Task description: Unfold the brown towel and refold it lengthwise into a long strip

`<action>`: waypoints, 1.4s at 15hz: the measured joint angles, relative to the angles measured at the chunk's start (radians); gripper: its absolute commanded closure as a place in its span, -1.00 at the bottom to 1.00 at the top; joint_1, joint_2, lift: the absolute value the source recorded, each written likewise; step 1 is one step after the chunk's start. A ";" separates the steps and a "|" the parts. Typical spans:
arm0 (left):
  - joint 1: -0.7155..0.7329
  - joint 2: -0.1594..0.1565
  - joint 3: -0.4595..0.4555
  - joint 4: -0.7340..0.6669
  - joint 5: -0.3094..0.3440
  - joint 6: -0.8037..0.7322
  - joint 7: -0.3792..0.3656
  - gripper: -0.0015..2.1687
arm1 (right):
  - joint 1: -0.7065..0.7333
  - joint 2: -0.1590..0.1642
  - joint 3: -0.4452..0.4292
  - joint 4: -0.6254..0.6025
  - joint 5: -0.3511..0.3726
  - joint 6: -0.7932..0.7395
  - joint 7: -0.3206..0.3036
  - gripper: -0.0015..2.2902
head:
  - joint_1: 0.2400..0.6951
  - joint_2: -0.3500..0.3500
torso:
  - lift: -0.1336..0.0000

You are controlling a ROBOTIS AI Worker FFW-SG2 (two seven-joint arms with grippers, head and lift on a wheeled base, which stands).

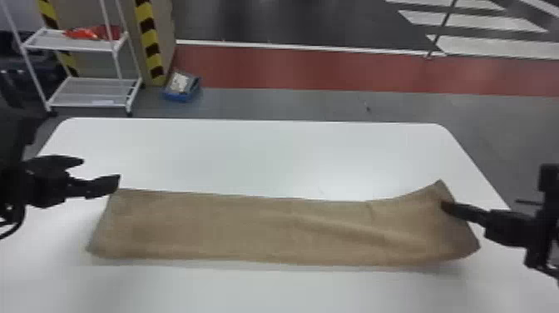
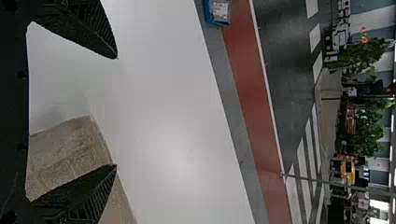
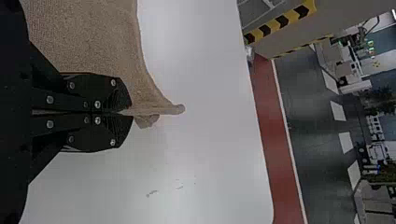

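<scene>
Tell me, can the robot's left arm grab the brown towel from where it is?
Probably yes. Its gripper is open beside the far left corner of the brown towel, and nothing seems to block the way.

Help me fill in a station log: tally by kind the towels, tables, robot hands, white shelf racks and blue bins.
Brown towel: 1
White table: 1
Robot hands: 2 (left hand, right hand)
White shelf rack: 1
Blue bin: 1
Total: 6
</scene>
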 measured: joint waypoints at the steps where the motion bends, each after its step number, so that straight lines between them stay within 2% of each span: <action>1: 0.002 0.000 0.003 0.000 0.000 0.000 0.000 -0.95 | -0.065 -0.013 0.031 0.048 0.035 -0.001 -0.002 0.29 | 1.00 -0.33 | -0.85; 5: 0.012 -0.002 0.020 -0.003 0.001 0.000 0.000 -0.95 | -0.247 -0.037 0.131 0.235 0.138 -0.032 -0.029 0.28 | 1.00 -0.27 | -0.85; 6: 0.016 -0.002 0.024 -0.009 0.001 0.000 0.000 -0.95 | -0.259 -0.039 0.147 0.256 0.150 -0.040 -0.030 0.15 | 1.00 -0.26 | -0.85; 7: 0.020 -0.002 0.027 -0.013 0.002 0.000 -0.001 -0.95 | -0.260 -0.039 0.153 0.264 0.161 -0.042 -0.029 -0.28 | 1.00 -0.25 | -0.85; 8: 0.024 -0.002 0.031 -0.016 0.003 0.000 -0.001 -0.95 | -0.253 -0.041 0.156 0.267 0.176 -0.044 -0.027 -0.97 | 1.00 -0.25 | -0.85; 11: 0.028 0.001 0.037 -0.017 0.002 -0.002 -0.002 -0.95 | -0.214 -0.059 0.132 0.262 0.198 -0.055 -0.038 -0.96 | 1.00 -0.31 | -0.85; 14: 0.027 0.000 0.030 -0.017 0.000 -0.002 -0.003 -0.95 | -0.137 -0.066 0.075 0.167 0.166 -0.043 -0.016 -0.88 | 1.00 -0.39 | -0.85; 16: 0.027 0.000 0.027 -0.017 -0.002 -0.002 -0.003 -0.95 | -0.079 -0.066 0.056 0.104 0.151 -0.020 0.002 -0.75 | 1.00 -0.41 | -0.85; 20: 0.027 0.000 0.025 -0.017 -0.005 0.000 -0.005 -0.94 | -0.052 -0.071 0.080 0.107 0.163 -0.020 0.003 -0.68 | 1.00 -0.40 | -0.85; 21: 0.029 0.001 0.025 -0.017 -0.006 0.000 -0.005 -0.94 | -0.060 -0.072 0.091 0.122 0.168 -0.024 0.002 -0.58 | 1.00 -0.39 | -0.85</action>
